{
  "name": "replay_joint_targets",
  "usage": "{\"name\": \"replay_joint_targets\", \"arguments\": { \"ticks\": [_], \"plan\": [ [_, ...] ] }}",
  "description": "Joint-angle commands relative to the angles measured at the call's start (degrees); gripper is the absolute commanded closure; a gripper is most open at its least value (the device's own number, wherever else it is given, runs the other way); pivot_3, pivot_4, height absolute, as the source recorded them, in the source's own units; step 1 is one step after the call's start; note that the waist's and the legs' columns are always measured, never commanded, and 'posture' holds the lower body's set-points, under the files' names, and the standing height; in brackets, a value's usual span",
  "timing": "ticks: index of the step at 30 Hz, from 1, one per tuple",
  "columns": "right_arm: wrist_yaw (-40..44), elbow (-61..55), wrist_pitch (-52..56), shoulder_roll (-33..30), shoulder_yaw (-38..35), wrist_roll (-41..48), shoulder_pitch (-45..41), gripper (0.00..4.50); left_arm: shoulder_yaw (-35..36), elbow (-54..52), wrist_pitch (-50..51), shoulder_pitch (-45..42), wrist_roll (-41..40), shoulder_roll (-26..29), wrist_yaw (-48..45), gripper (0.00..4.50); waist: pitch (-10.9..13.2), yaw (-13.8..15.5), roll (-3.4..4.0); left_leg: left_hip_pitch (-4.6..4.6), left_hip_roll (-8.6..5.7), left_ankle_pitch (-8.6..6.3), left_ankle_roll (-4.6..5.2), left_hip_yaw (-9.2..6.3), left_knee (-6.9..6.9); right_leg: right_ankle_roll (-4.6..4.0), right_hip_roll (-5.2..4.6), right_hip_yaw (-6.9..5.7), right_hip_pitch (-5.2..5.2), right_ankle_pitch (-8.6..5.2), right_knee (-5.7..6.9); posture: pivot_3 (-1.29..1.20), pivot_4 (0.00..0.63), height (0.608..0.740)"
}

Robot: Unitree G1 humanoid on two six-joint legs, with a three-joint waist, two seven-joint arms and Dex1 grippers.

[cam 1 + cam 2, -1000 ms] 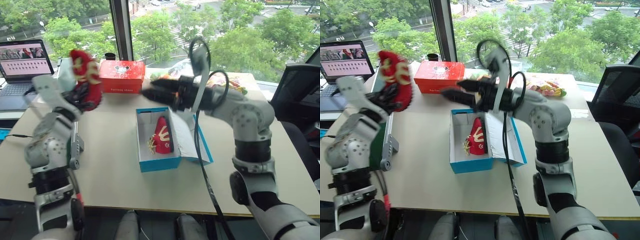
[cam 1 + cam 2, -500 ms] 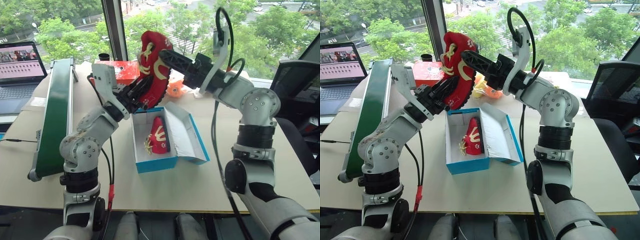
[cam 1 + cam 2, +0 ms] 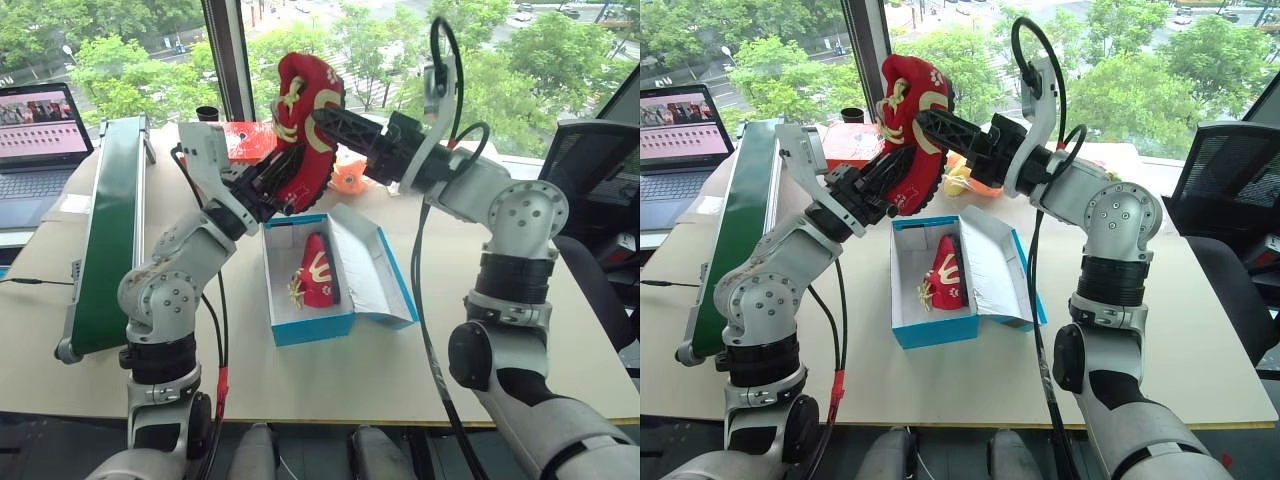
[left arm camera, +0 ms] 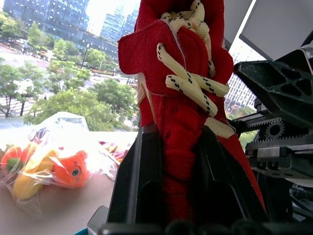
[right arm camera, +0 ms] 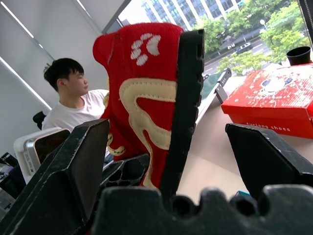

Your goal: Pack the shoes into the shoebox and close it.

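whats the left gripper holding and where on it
The left gripper is shut on a red shoe, clamped across the fabric just below its laces.

Two red shoes [image 3: 305,130], one blue shoebox [image 3: 300,325], one red box [image 3: 240,140], one laptop [image 3: 40,130].

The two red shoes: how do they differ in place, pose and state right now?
The raised shoe is in the air above the table, clamped by the left claw; the boxed shoe lies in the open blue shoebox, untouched. The raised shoe stands on end with the right claw at it; the boxed shoe lies flat. Both are red fabric with cream swirls.
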Motion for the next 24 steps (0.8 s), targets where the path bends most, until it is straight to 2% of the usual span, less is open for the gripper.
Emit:
{"name": "replay_joint_targets", "arguments": {
  "ticks": [1,2,4,5,8,11,13,15,17,21,24],
  "plan": [
    [0.1,0.0,-0.7,0.2,-0.1,1.1,-1.5,3.04,0.5,-1.7,-1.4,-1.7,-0.8,0.5,-0.2,4.04,0.0,0.0,0.00,0.00,0.00,0.00,0.00,0.00,0.00,0.00,0.00,0.00,0.00,0.00,0.00,0.00,0.150,0.739],
    [0.1,0.1,-0.8,0.2,0.0,1.1,-1.6,3.43,0.6,-1.9,-1.4,-1.4,-0.6,0.7,0.1,4.04,0.0,0.0,0.00,-0.01,0.00,0.00,0.00,0.00,0.00,0.00,0.00,0.00,0.00,0.00,-0.01,0.00,0.150,0.739],
    [-0.1,0.4,-1.2,0.2,0.1,0.7,-2.2,3.92,1.3,-2.2,-1.4,-0.4,-0.6,1.5,-0.1,3.17,0.0,0.1,0.00,-0.01,0.00,0.00,0.00,0.00,0.00,0.00,0.00,-0.01,0.00,0.00,-0.01,0.00,0.150,0.739],
    [-0.3,0.6,-1.4,0.2,0.1,0.5,-2.6,4.07,1.3,-2.9,-1.2,0.3,-0.9,2.3,-1.1,2.98,0.0,0.0,0.00,-0.01,0.00,0.00,0.00,0.00,0.00,0.00,0.00,-0.01,0.00,0.00,-0.02,0.00,0.150,0.739],
    [-0.6,1.1,-1.5,-0.1,0.2,0.2,-3.3,4.12,1.5,-4.1,-0.4,1.4,-1.1,4.4,-2.1,1.84,0.0,-0.1,0.01,-0.01,0.00,0.00,0.00,0.00,-0.02,0.00,0.00,0.00,-0.01,0.00,-0.02,0.00,0.150,0.739],
    [-0.9,1.3,-0.7,-0.8,0.7,0.1,-4.1,4.12,3.6,-5.9,1.3,4.3,-0.8,10.6,-3.6,0.70,0.0,-0.3,0.02,-0.02,0.01,0.00,0.00,0.00,-0.05,0.00,0.00,0.00,-0.05,0.00,-0.03,0.00,0.150,0.739],
    [-0.6,1.0,0.5,-1.7,1.8,-0.3,-4.1,4.12,1.8,-9.5,3.2,8.7,1.7,19.5,-8.6,0.04,0.0,-0.3,0.02,-0.01,0.01,0.00,0.00,0.00,-0.09,0.00,0.01,0.00,-0.05,0.00,-0.03,0.00,0.150,0.739],
    [-0.6,0.6,2.1,-2.5,3.5,-0.8,-3.6,4.12,0.3,-12.3,3.4,14.0,4.9,28.9,-14.2,0.01,0.0,-0.7,0.08,-0.02,0.03,0.00,0.00,0.01,-0.15,-0.01,0.03,0.02,-0.10,0.00,-0.08,0.00,0.150,0.739],
    [-0.5,0.4,3.0,-2.7,5.1,-1.4,-2.7,4.12,1.4,-12.5,2.6,17.6,5.9,34.4,-17.5,0.01,0.1,-0.6,0.10,-0.01,0.01,0.00,-0.01,0.03,-0.26,-0.02,0.01,0.05,-0.14,-0.01,-0.12,0.00,0.150,0.739],
    [-1.0,1.9,5.2,-3.1,8.7,-4.4,-0.4,4.12,3.5,-11.1,1.5,20.0,7.1,38.5,-20.1,0.01,0.1,0.0,0.10,-0.01,0.04,0.01,-0.01,0.04,-0.32,-0.05,0.02,0.01,-0.18,-0.02,-0.14,0.00,0.150,0.739],
    [-0.4,3.3,6.1,-2.5,9.6,-5.2,1.1,4.12,3.1,-11.3,1.4,19.7,7.5,38.4,-19.9,0.01,0.1,0.2,0.10,-0.03,0.04,0.01,-0.01,0.04,-0.33,-0.05,0.02,0.01,-0.17,-0.03,-0.21,0.00,0.150,0.739]
  ]
}}
